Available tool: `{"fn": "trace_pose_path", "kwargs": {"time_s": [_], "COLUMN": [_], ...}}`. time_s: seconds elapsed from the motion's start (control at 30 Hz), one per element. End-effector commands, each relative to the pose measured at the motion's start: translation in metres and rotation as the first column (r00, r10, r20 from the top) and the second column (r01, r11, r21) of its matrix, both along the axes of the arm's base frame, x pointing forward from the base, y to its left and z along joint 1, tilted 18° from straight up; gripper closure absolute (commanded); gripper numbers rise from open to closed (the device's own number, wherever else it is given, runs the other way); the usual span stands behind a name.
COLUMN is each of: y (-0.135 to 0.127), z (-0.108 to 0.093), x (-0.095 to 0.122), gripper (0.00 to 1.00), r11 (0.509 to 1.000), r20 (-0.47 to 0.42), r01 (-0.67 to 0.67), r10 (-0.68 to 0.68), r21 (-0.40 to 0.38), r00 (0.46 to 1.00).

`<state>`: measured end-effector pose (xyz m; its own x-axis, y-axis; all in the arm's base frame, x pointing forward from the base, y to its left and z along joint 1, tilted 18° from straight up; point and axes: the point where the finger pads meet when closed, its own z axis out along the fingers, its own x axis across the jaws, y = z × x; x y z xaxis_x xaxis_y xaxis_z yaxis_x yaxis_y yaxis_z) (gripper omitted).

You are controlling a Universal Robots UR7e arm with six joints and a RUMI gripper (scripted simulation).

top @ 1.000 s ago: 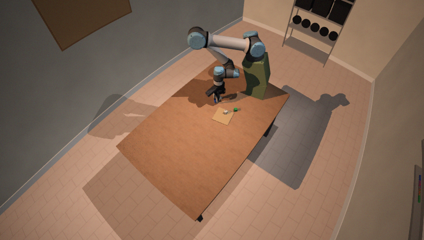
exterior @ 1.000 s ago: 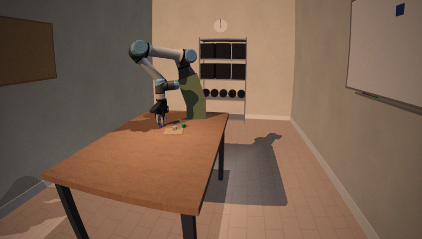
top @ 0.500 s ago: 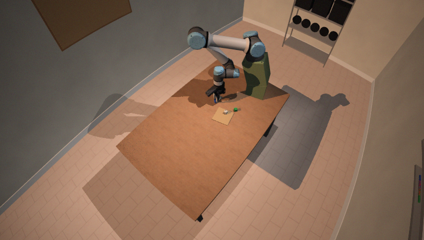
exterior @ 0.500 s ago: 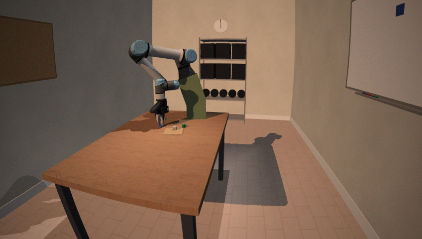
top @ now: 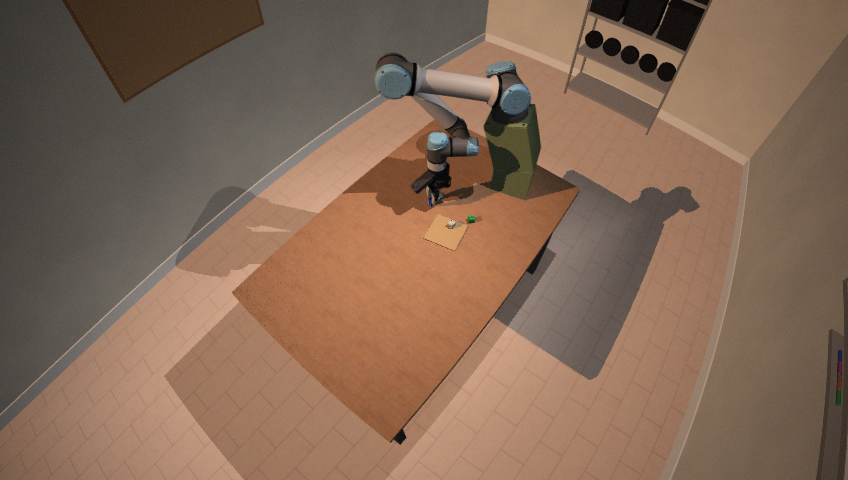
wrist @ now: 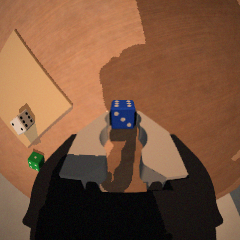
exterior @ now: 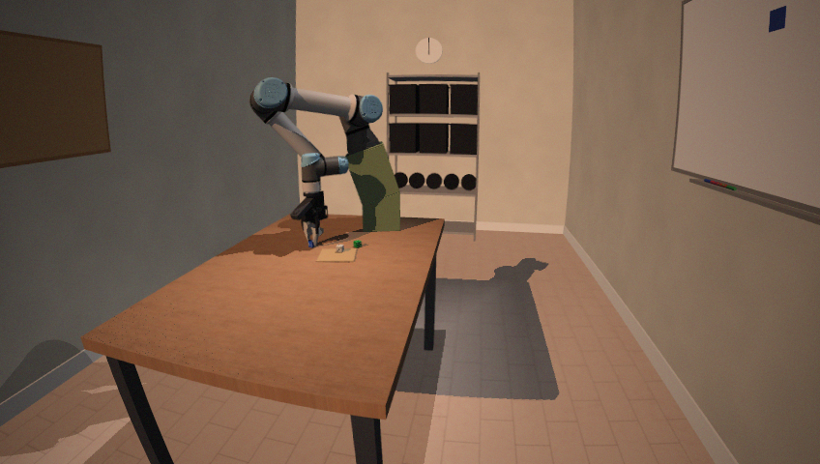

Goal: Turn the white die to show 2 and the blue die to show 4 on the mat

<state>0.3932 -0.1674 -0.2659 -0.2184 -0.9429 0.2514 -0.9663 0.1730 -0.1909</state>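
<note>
My gripper (wrist: 122, 111) is shut on the blue die (wrist: 123, 114), over the bare table just beside the mat's edge. The die also shows at the fingertips in the top view (top: 431, 202) and the exterior view (exterior: 310, 244). In the wrist view its upper face shows several pips in two rows and its near face shows three. The white die (wrist: 22, 121) sits flat on the tan mat (wrist: 27, 85) near its edge; it also shows in the top view (top: 451, 223). The green die (wrist: 35, 161) lies on the table just off the mat.
The arm's olive pedestal (top: 511, 154) stands at the table's far end, behind the mat (top: 446, 231). A shelf unit (exterior: 432, 143) stands against the back wall, away from the table.
</note>
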Motion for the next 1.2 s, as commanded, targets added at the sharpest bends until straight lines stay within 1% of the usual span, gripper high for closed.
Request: {"fn": "trace_pose_path", "kwargs": {"time_s": [0.0,0.5,0.67,0.9,0.97,1.17], "y": [0.0,0.0,0.001,0.006,0.006,0.013], "z": [0.0,0.0,0.004,0.021,0.021,0.044], "x": [0.0,0.0,0.0,-0.003,-0.003,-0.006], "gripper": [0.94,0.94,0.94,0.94,0.94,0.94], "r11": [1.0,1.0,1.0,1.0,1.0,1.0], "r20": [0.001,0.001,0.001,0.001,0.001,0.001], "r01": [0.0,0.0,0.0,0.0,0.0,0.0], "r10": [0.0,0.0,0.0,0.0,0.0,0.0], "r21": [0.0,0.0,0.0,0.0,0.0,0.0], "r00": [1.0,1.0,1.0,1.0,1.0,1.0]}}
